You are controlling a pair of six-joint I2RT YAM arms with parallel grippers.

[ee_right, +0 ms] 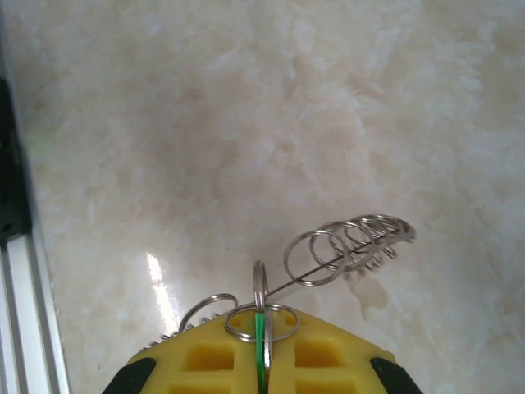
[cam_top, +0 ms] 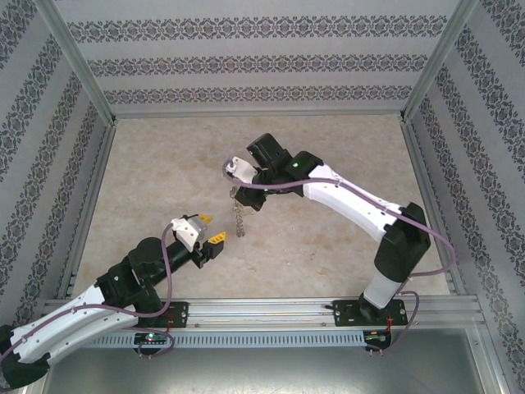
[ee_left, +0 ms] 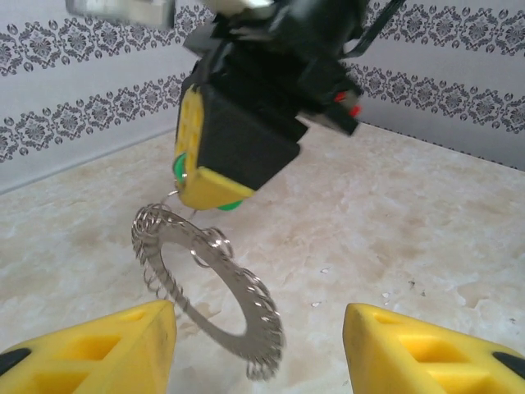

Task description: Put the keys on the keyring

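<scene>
Keyring [ee_left: 234, 287] hangs in the air above the tabletop [ee_left: 426, 222], dangling tilted straight beneath the right pincer [ee_left: 209, 197]. Its flat dark grey band is fringed with thin silvery wire loops [ee_right: 353, 246]. That pincer is pressed shut on the key [ee_right: 261, 349], whose green head peeks out as a thin sliver between the two yellow fingertips [ee_right: 320, 353]. In the right wrist view, two of the wire loops sit right at the fingertips, touching the green edge, while the rest of the ring fans away to both sides. Whether the key is actually threaded through a loop cannot be told.

From above, the right pincer [cam_top: 238, 195] points down at mid-table with the ring [cam_top: 239, 220] hanging under it. The left pincer [cam_top: 212, 230] sits just beside the ring's lower end, on its left. It is parted about halfway and holds nothing. In the left wrist view its yellow fingers [ee_left: 115, 349] flank the ring's bottom edge without touching it.
</scene>
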